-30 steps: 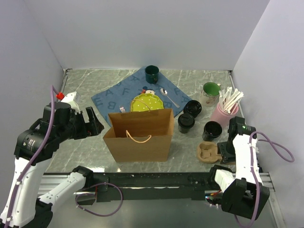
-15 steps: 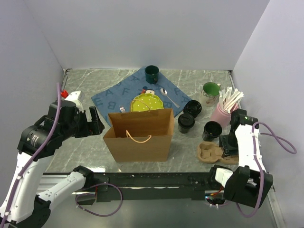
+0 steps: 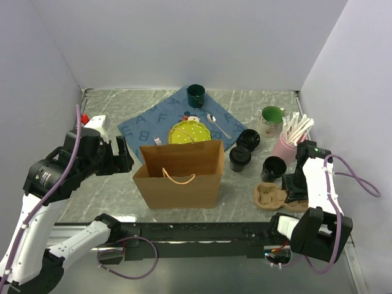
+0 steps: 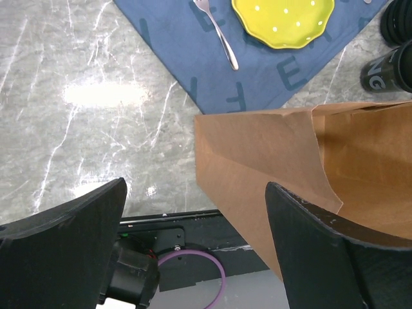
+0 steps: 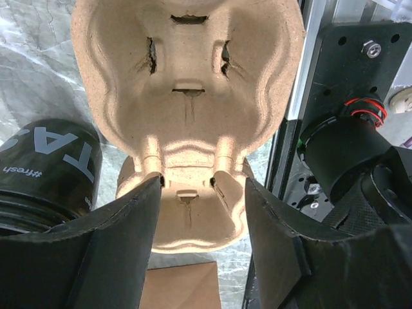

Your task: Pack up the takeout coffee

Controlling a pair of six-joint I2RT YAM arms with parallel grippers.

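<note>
Three black takeout coffee cups stand right of the brown paper bag (image 3: 180, 174): one at the back (image 3: 248, 139), one in the middle (image 3: 240, 158) and one at the right (image 3: 273, 168). The brown pulp cup carrier (image 3: 268, 196) lies in front of them. My right gripper (image 3: 289, 187) is low over the carrier (image 5: 187, 96); its open jaws (image 5: 203, 183) straddle the carrier's near lobe, close to its sides. A cup (image 5: 45, 167) stands just left of it. My left gripper (image 3: 122, 156) is open and empty, left of the bag (image 4: 290, 167).
A blue cloth (image 3: 147, 125) holds a yellow plate (image 3: 188, 131), a fork (image 4: 215, 29) and a spoon (image 3: 217, 125). A dark green mug (image 3: 196, 95) stands at the back. A green-lined mug (image 3: 271, 117) and a pink holder of white sticks (image 3: 289, 144) stand at the right.
My right gripper has moved slightly toward the back over the cup carrier. My left arm has hardly moved, still open beside the bag.
</note>
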